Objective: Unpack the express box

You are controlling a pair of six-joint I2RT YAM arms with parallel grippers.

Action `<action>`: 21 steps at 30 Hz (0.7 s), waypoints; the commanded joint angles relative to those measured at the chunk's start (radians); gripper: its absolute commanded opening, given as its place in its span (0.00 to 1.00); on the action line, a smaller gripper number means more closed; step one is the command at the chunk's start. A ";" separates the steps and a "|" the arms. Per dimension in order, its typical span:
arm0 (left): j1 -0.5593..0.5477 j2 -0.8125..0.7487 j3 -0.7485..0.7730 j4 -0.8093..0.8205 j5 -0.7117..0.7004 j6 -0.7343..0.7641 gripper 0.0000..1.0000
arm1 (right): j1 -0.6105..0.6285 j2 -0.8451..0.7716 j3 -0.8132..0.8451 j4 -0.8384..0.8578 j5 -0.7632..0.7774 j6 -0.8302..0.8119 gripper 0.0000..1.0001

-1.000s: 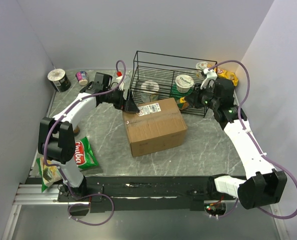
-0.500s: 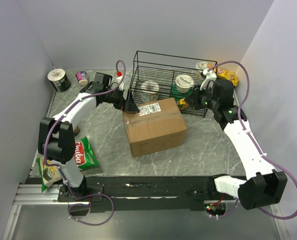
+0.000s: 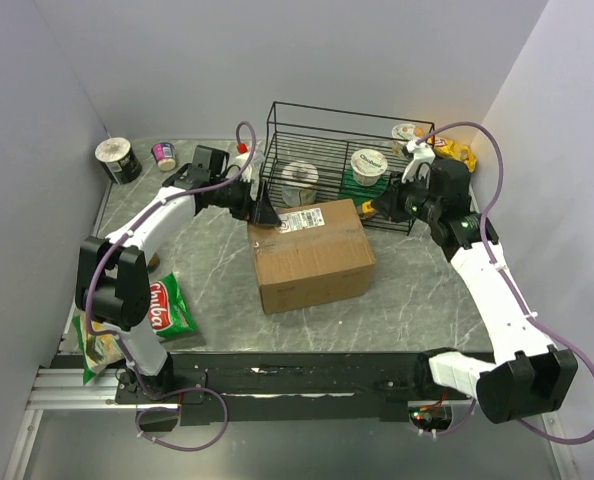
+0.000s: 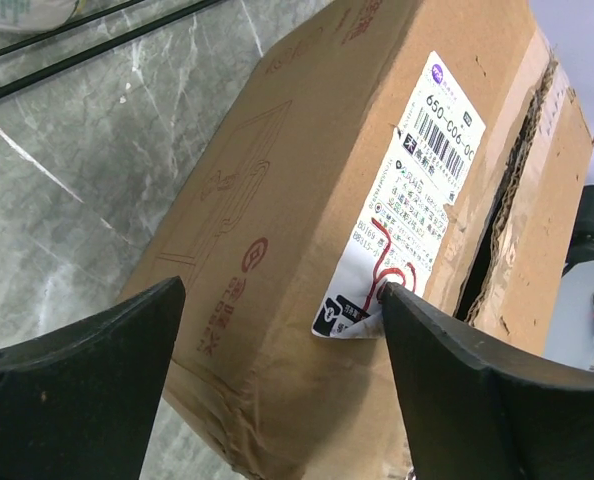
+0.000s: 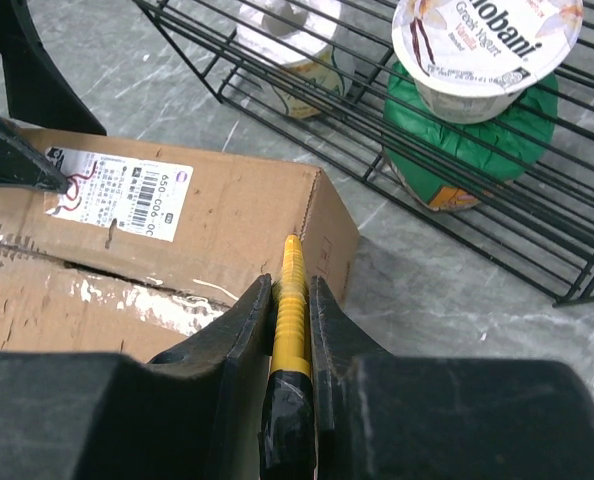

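The express box (image 3: 312,255) is a brown carton in the middle of the table, with a white label (image 3: 299,218) on its far top edge. Its top seam (image 4: 502,215) gapes with ragged edges. My left gripper (image 3: 266,213) is open at the box's far left corner. In the left wrist view the gripper (image 4: 282,290) straddles that corner, one fingertip (image 4: 397,305) touching the label's (image 4: 407,200) lower edge. My right gripper (image 3: 387,207) hovers by the box's far right corner. In the right wrist view the gripper (image 5: 290,285) is shut on a yellow and black cutter (image 5: 290,300) pointing over the box (image 5: 207,215).
A black wire basket (image 3: 277,140) behind the box holds a yogurt cup (image 3: 369,165), a green packet (image 5: 467,140) and another cup (image 3: 300,180). A green chips bag (image 3: 167,308) and another snack bag (image 3: 99,345) lie near left. A cup (image 3: 117,160) and a small can (image 3: 164,155) stand back left.
The left gripper has shifted slightly right along the box's far corner and its jaws have narrowed a little. The right arm has edged slightly away from the box.
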State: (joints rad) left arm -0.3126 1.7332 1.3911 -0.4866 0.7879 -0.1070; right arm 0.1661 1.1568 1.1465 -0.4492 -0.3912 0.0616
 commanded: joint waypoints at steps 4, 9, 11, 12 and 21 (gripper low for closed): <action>-0.023 0.026 -0.070 -0.070 -0.193 0.017 0.79 | 0.023 -0.063 0.019 -0.164 0.006 0.023 0.00; -0.023 0.020 -0.070 -0.064 -0.217 0.001 0.71 | 0.033 -0.092 0.001 -0.189 0.023 0.044 0.00; -0.017 0.019 -0.067 -0.063 -0.213 -0.002 0.67 | 0.038 -0.098 -0.007 -0.189 0.020 0.049 0.00; -0.016 0.019 -0.067 -0.061 -0.204 -0.002 0.63 | 0.041 -0.095 -0.011 -0.181 0.018 0.052 0.00; 0.000 -0.044 -0.081 -0.079 -0.196 0.021 0.40 | 0.070 0.009 0.071 -0.123 0.021 0.015 0.00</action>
State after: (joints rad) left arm -0.3271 1.7054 1.3701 -0.4725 0.7620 -0.1459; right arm 0.2008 1.1076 1.1629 -0.5602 -0.3466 0.0822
